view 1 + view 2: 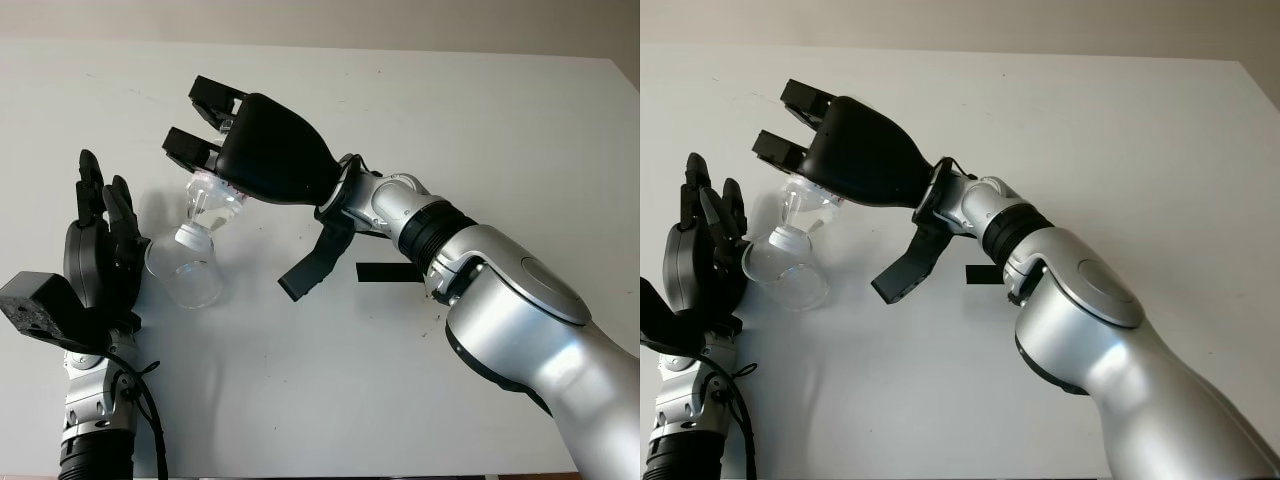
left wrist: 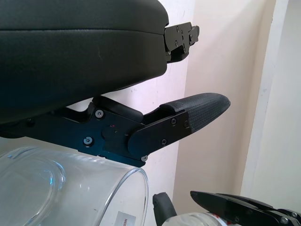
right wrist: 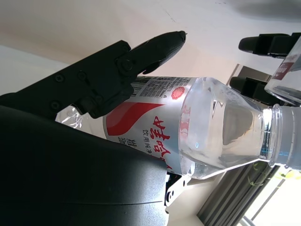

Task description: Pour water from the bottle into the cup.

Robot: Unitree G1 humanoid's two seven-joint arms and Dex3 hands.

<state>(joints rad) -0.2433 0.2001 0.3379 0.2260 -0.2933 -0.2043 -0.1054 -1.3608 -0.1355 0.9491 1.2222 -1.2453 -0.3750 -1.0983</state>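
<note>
- The main risk is a spill: the bottle is tipped steeply with its neck at the rim of the cup, and the two look barely aligned. A small drift of either hand could send water onto the white table.
- The cup itself could slip or tip, since it is clear, smooth, and stands upright beside the left hand, at the left of the head views.
- The bottle could shift, because its thin wall may give under the squeeze as it empties.
- The right hand, in the upper left of the head views, has its fingers wrapped round the labelled body of the bottle, with the arm reaching in from the lower right and the wrist rolled over.
- The left hand stands upright, fingers pointing up, open beside the cup.
</note>
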